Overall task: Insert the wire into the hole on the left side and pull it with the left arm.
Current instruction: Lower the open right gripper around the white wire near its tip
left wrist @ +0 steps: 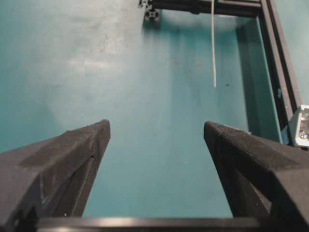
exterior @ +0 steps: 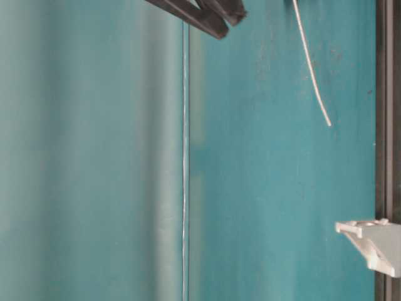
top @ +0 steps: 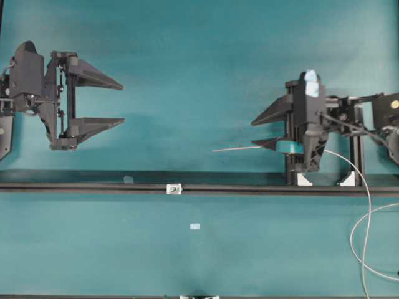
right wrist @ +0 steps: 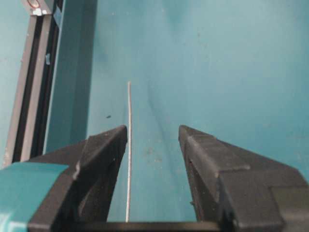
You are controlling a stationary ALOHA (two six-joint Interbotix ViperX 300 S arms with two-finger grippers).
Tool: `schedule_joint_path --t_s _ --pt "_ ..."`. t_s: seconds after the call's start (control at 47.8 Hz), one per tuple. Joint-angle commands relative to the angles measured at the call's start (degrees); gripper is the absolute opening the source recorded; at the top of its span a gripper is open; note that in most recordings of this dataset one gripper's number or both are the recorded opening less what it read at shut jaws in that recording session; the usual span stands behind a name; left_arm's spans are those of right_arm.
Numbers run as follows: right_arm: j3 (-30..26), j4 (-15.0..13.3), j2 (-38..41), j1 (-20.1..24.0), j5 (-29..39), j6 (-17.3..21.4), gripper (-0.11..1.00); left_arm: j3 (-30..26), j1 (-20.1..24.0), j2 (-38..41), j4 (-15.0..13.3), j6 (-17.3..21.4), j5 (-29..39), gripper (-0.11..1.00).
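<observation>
Table (top: 187,75) bears 1 wire (top: 240,148), 2 open end effectors, seemingly 1 hole (top: 174,188).

Thin pale wire (top: 240,148) runs between the right gripper (top: 265,129) fingers, tip poking past them, free end well short of the small white-silver hole (top: 174,188) bracket on the rail.

left gripper (top: 121,103) jaws wide apart; right gripper (top: 262,131) jaws parted, fingers level.
</observation>
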Motion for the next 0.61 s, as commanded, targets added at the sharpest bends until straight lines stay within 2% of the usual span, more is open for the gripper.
schedule_joint_path --t_s 0.0,0.167,0.585 --pt "-1.7 0.1 0.9 0.2 -0.2 0.2 0.61 -0.4 0.3 -0.2 -0.1 -0.1 -0.3 0.61" --pt "-2.8 0.0 4.2 0.2 -0.2 1.6 0.61 -0.4 0.4 -0.2 -0.1 -0.1 -0.3 0.61" --pt "-5.0 0.0 9.7 0.2 -0.6 1.7 0.61 0.6 0.9 -0.2 -0.1 -0.3 -0.2 0.61"
